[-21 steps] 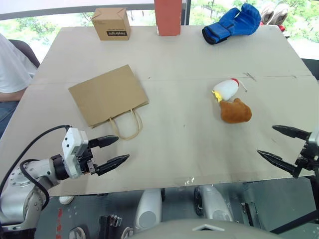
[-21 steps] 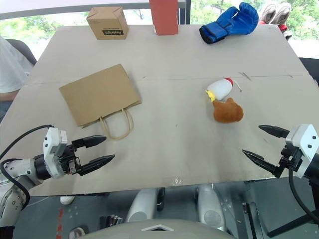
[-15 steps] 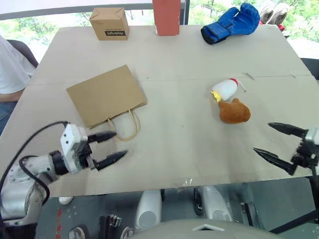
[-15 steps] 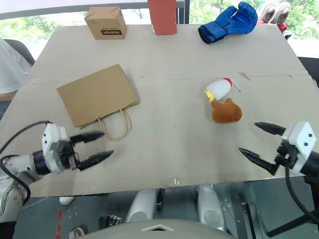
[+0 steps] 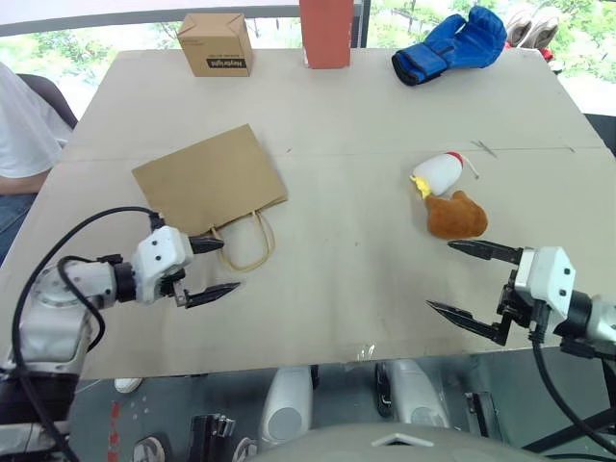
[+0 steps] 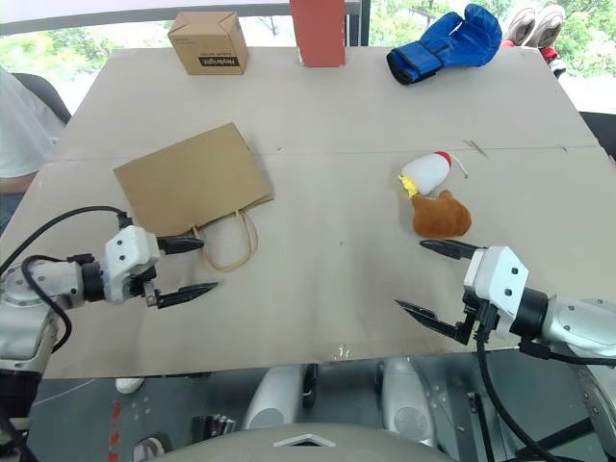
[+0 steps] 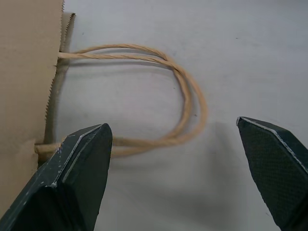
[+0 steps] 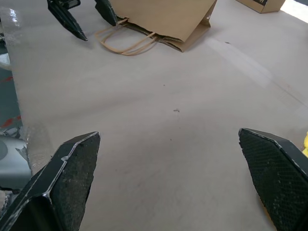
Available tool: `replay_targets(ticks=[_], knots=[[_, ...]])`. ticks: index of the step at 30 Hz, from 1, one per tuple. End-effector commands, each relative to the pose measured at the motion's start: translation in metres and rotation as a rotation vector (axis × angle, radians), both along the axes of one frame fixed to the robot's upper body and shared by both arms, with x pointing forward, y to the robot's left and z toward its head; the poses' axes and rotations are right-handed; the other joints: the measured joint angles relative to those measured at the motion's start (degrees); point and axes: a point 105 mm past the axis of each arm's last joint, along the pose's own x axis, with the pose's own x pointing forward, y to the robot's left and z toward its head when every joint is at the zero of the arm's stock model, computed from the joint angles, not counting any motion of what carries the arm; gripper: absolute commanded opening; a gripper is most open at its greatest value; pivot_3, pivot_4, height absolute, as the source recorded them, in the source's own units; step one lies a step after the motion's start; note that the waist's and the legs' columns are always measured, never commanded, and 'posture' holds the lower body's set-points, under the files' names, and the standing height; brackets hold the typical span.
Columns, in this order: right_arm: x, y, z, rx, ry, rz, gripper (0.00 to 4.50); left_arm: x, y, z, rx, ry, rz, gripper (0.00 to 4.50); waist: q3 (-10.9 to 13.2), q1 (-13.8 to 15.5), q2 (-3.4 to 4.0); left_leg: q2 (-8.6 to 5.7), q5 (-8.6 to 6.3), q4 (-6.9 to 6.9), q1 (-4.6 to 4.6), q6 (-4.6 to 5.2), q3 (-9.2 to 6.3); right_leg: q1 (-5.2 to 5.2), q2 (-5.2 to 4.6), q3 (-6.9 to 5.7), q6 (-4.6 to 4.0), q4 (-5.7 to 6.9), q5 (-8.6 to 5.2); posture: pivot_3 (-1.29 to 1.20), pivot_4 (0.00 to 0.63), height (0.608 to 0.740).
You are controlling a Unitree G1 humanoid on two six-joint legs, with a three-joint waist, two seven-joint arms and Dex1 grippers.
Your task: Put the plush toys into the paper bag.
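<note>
The brown paper bag (image 5: pixel 207 183) lies flat on the table's left half, its two loop handles (image 5: pixel 245 245) pointing toward me. My left gripper (image 5: pixel 229 267) is open just in front of the handles, one finger by the bag's mouth; the left wrist view shows the handles (image 7: pixel 187 96) between its fingers. The white plush toy (image 5: pixel 441 172) with a yellow end and the orange-brown plush toy (image 5: pixel 455 216) lie touching on the right half. My right gripper (image 5: pixel 440 275) is open and empty, low over the table just in front of the orange-brown toy.
At the far edge stand a small cardboard box (image 5: pixel 217 43), a red-brown block (image 5: pixel 325 32) and a blue boxing glove (image 5: pixel 449 43). A person in a white shirt (image 5: pixel 19 125) sits at the left. Bare tabletop (image 5: pixel 346 241) separates bag and toys.
My left gripper has moved forward to the bag's handles. My right gripper has swung in from the table's right edge to just in front of the orange-brown toy. Both stay open.
</note>
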Motion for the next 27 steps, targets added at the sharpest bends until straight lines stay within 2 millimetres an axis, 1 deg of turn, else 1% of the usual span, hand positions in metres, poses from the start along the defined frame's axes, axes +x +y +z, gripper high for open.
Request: replay_targets(ticks=[1, 2, 3, 5, 9, 11, 14, 18, 20, 24, 25, 26, 27], knots=[[-0.005, 0.006, 0.007, -0.001, -0.051, 0.009, 4.5, 0.008, -0.002, 0.002, 0.021, -0.04, -0.029, 3.56, 0.0, 0.1, -0.01, 0.0, 0.0, 0.0, 0.0, 0.0, 0.0, -0.01, 0.01, 0.0, 0.0, 0.02, 0.0, 0.0, 0.15, 0.74], [-0.006, 0.006, 0.007, 0.001, -0.052, 0.004, 4.5, 0.01, -0.004, 0.002, 0.005, -0.032, -0.032, 3.06, 0.0, 0.2, -0.02, 0.01, 0.0, 0.0, 0.01, 0.0, 0.0, -0.01, 0.03, 0.01, 0.0, 0.06, 0.0, 0.0, 0.15, 0.74], [-0.006, 0.006, 0.006, 0.001, -0.051, 0.001, 4.5, 0.01, -0.006, 0.002, -0.007, -0.021, -0.048, 2.78, 0.0, 0.3, -0.02, 0.01, 0.0, 0.01, 0.01, 0.0, 0.0, -0.01, 0.03, 0.01, 0.0, 0.08, 0.0, 0.0, 0.15, 0.74], [-0.006, 0.006, 0.006, 0.005, -0.053, -0.009, 4.5, 0.007, -0.008, 0.001, -0.017, 0.004, -0.081, 1.71, 0.0, 0.3, -0.02, 0.02, 0.0, 0.05, 0.03, 0.01, 0.0, -0.01, 0.04, 0.01, 0.01, 0.15, 0.0, 0.0, 0.15, 0.74], [-0.006, 0.006, 0.006, 0.007, -0.06, -0.025, 4.5, 0.008, -0.013, 0.007, -0.1, 0.04, -0.082, 0.09, 0.0, 0.4, -0.03, 0.02, 0.01, 0.06, 0.05, 0.01, 0.01, -0.01, 0.04, 0.02, 0.01, 0.2, 0.0, 0.0, 0.15, 0.74], [-0.006, 0.006, 0.005, 0.01, -0.061, -0.032, 4.5, 0.007, -0.019, 0.015, -0.182, 0.09, -0.077, 0.09, 0.0, 0.5, -0.03, 0.02, 0.01, 0.09, 0.05, 0.01, 0.0, 0.0, 0.05, 0.02, 0.02, 0.22, -0.01, 0.0, 0.15, 0.74], [-0.004, 0.008, 0.006, 0.03, -0.068, -0.044, 4.5, 0.007, -0.034, 0.037, -0.377, 0.222, -0.053, 0.09, 0.0, 0.6, -0.07, 0.03, 0.01, 0.15, 0.03, 0.01, -0.02, 0.02, 0.05, 0.0, 0.03, 0.26, -0.01, 0.0, 0.15, 0.74], [0.0, 0.015, 0.007, 0.075, -0.056, -0.048, 4.5, 0.007, -0.047, 0.055, -0.519, 0.341, -0.035, 0.09, 0.0, 0.4, -0.07, 0.02, 0.01, 0.22, 0.03, 0.01, -0.06, 0.04, 0.07, 0.0, 0.19, 0.31, -0.11, 0.0, 0.15, 0.74], [0.004, 0.022, 0.007, 0.124, -0.029, -0.049, 4.5, 0.005, -0.056, 0.065, -0.583, 0.393, -0.045, 0.09, 0.0, 0.2, -0.1, 0.04, 0.01, 0.23, 0.05, 0.01, -0.07, 0.04, 0.1, 0.01, 0.21, 0.35, -0.11, 0.0, 0.15, 0.74], [0.02, 0.032, -0.003, 0.129, 0.042, -0.101, 4.5, 0.006, -0.073, 0.078, -0.681, 0.453, -0.061, 0.09, 0.0, 0.1, -0.1, 0.04, 0.02, 0.23, 0.08, 0.01, -0.11, 0.04, 0.14, 0.01, 0.19, 0.43, -0.1, 0.0, 0.15, 0.74], [0.04, 0.043, -0.005, 0.223, 0.087, -0.129, 4.25, 0.008, -0.085, 0.085, -0.746, 0.479, -0.088, 0.03, -0.1, 0.1, -0.16, 0.05, 0.02, 0.23, 0.09, 0.01, -0.12, 0.06, 0.15, 0.01, 0.17, 0.43, -0.09, 0.0, 0.15, 0.74], [0.054, 0.061, -0.007, 0.27, 0.113, -0.105, 3.95, 0.008, -0.097, 0.09, -0.801, 0.518, -0.127, 0.0, -0.1, -0.2, -0.38, 0.04, 0.02, 0.22, 0.12, 0.02, -0.12, 0.07, 0.16, 0.01, 0.07, 0.43, -0.03, 0.0, 0.15, 0.74], [0.064, 0.076, -0.007, 0.294, 0.13, -0.079, 3.54, 0.007, -0.106, 0.094, -0.835, 0.547, -0.154, 0.0, -0.1, -0.3, -0.31, 0.08, 0.02, 0.31, 0.18, 0.02, -0.19, 0.12, 0.27, 0.01, 0.06, 0.46, -0.02, 0.0, 0.15, 0.74]])
